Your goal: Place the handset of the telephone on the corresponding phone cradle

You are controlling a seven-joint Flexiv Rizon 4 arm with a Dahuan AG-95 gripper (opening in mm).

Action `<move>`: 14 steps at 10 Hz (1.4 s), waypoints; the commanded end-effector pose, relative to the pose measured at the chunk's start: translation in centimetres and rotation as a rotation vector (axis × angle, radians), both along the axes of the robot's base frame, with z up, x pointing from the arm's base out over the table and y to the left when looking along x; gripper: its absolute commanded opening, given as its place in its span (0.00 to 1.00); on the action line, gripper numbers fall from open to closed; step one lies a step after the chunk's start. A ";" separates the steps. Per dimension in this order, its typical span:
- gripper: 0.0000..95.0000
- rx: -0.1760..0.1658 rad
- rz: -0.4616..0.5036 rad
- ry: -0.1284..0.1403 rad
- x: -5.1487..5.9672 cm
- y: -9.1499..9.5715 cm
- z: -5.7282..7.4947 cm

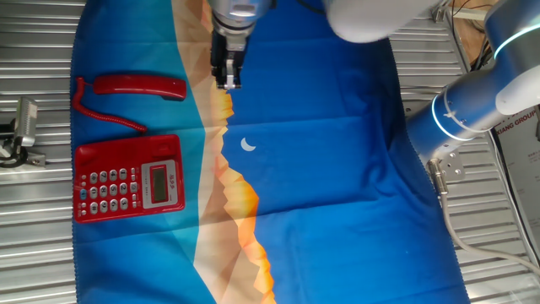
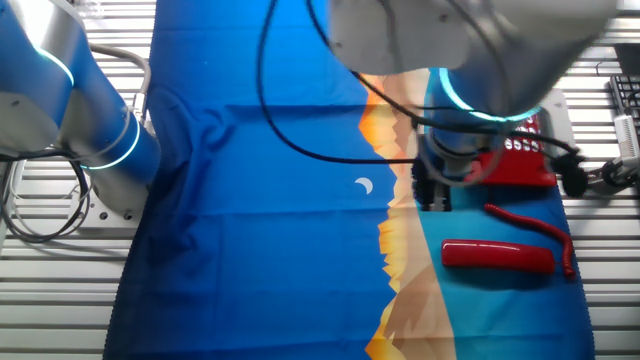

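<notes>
You have one telephone (image 1: 129,182) on the blue printed cloth (image 1: 337,169): one squarish red base with grey keypad buttons and a small display, and one handset (image 1: 139,86), a long narrow glossy red receiver with rounded ends. The handset lies flat on the cloth just beyond the base, off the phone cradle (image 1: 128,145), with its thin red cord (image 1: 105,114) curling back toward the base. Your single gripper (image 1: 228,78) hangs just beside the handset's end, holding nothing; its fingers look close together, though you cannot tell for certain.

Bare cloth (image 1: 202,89) separates the tool (image 1: 227,78) from the handset (image 1: 140,86)
</notes>
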State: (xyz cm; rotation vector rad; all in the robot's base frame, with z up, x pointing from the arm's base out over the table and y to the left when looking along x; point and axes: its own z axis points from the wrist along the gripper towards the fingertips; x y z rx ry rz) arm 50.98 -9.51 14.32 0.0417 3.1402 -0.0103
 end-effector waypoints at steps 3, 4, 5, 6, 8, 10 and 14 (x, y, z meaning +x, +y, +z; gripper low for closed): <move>0.00 0.049 0.014 0.019 0.3 0.1 0.0; 0.00 0.051 0.015 0.020 0.3 0.1 0.0; 0.00 0.048 0.017 0.026 0.3 0.1 0.0; 0.00 0.047 0.016 0.027 0.3 0.1 0.0; 0.00 0.048 0.022 0.028 0.3 0.1 0.0; 0.00 0.047 0.020 0.027 0.3 0.1 0.0; 0.00 0.049 0.007 0.031 0.3 0.1 0.0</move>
